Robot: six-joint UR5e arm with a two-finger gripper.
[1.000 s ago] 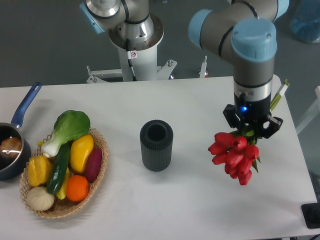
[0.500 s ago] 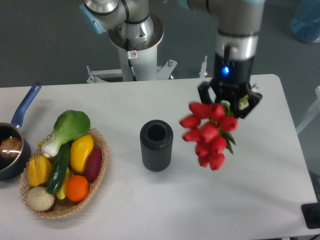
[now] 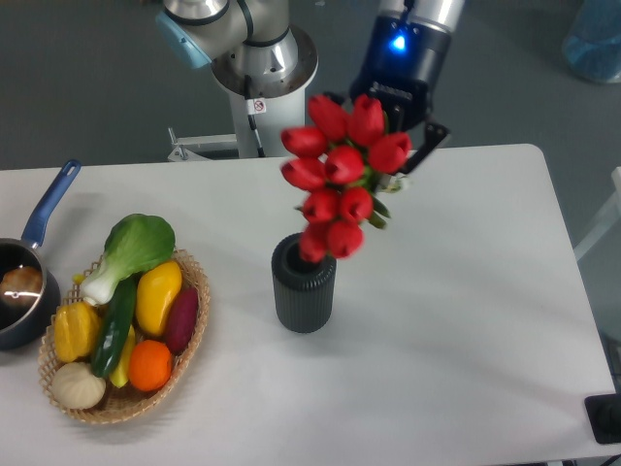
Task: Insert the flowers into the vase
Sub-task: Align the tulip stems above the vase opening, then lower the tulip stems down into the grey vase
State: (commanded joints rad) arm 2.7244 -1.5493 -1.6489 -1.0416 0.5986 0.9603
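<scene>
The flowers [image 3: 342, 170], a bunch of red tulips with green leaves, hang high in the air above the middle of the table, heads toward the camera. My gripper [image 3: 400, 109] is shut on their stems, which are mostly hidden behind the blooms. The vase [image 3: 304, 284], a dark ribbed cylinder, stands upright on the table below and slightly left of the bunch. The lowest blooms overlap its mouth in this view, so part of the rim is covered. I cannot tell whether any bloom touches the vase.
A wicker basket [image 3: 115, 408] of vegetables and fruit sits at the front left. A blue-handled saucepan [image 3: 27, 275] rests at the left edge. The robot base [image 3: 262, 73] stands behind the table's far edge.
The gripper carried the flowers from low over the right side of the table up and leftward. The bunch now hangs above the vase. The vase and basket have not moved.
</scene>
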